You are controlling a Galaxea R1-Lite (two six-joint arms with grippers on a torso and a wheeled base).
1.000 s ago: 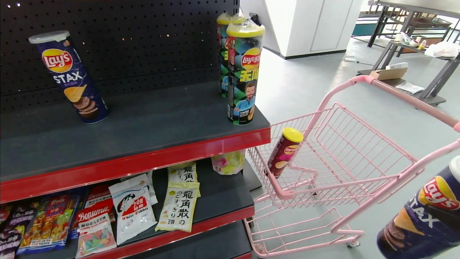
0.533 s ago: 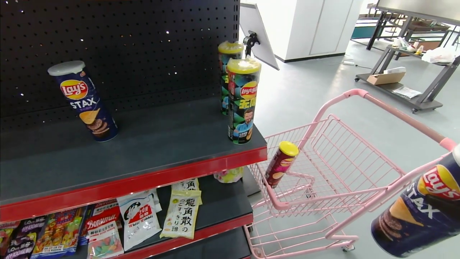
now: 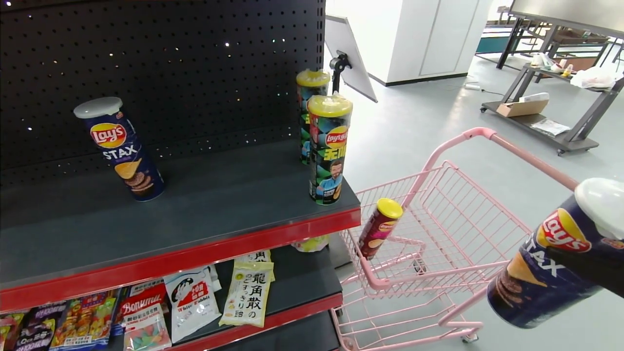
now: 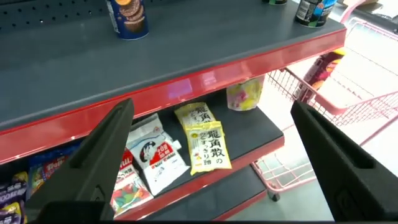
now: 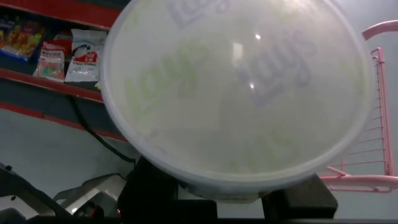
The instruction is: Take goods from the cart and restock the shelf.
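Shelf (image 3: 219,195) is the dark one with the red front lip and pegboard back, so I'll place everything off that. Toward the shelf's left end, close to the pegboard, a standing blue can (image 3: 119,148) with a white cap sits upright on the top board, well apart from anything else. One level down on the shelf, a row of snack bags (image 3: 192,304) lies flat, running from the left end toward the middle. The left gripper (image 4: 208,118) hangs out in front of the shelf's red lip, fingers spread wide with nothing between them. At the shelf's right end two green cans with yellow caps stand upright. The front green can (image 3: 327,156) is right at the corner by the lip, and the rear green can (image 3: 311,85) is just behind it; can't tell if they touch. Just off the shelf's right end is the pink cart (image 3: 516,152), its basket corner tucked in near the lower board. A maroon can (image 3: 379,228) with a yellow cap leans tilted inside the basket, at the corner nearest the shelf. Farthest right, well clear of the shelf and on the far side of the cart from it, the right gripper (image 5: 227,199) is clamped on the held blue can (image 3: 541,263), pinching it near the white-capped end. That can is tilted, with the cap end higher and pointing away from the shelf.
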